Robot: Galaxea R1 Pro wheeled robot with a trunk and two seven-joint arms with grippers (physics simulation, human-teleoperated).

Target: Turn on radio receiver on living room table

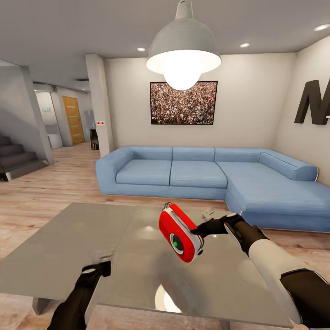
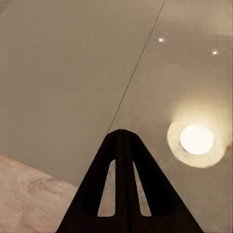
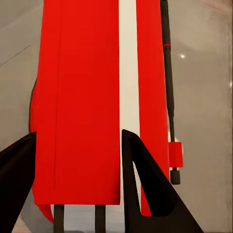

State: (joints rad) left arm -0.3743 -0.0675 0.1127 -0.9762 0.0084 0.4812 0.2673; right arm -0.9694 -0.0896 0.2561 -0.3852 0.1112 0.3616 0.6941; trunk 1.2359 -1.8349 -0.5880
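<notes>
**Inspector:** Position of the radio [image 1: 180, 233]?

**Assistant:** Lifted above the table [image 1: 68, 247], tilted, with its dial face turned toward the head camera. The dial shows a green centre. The right gripper [image 1: 198, 230] has it from the side. In the right wrist view the red body [image 3: 82, 102] sits between the two fingers [image 3: 145, 189], so I record the jaws as clamped on it. A thin antenna [image 3: 167, 87] runs along one edge.

**Inspector:** Left arm?

**Assistant:** The left gripper [image 1: 97, 268] hovers low over the near part of the tabletop, well apart from the radio. Its jaws are together and hold nothing; the left wrist view shows the fingertips [image 2: 122, 141] meeting above the glossy surface.

**Inspector:** Step in hand?

**Assistant:** My judgement: the radio is grasped and presented, and the switching step is under way. Whether the green centre means it is already on, I cannot tell.

**Inspector:** Next move?

**Assistant:** Probably the left gripper will draw back from the radio while the right lowers it toward the table. The tilt leaves little room for error.
</notes>
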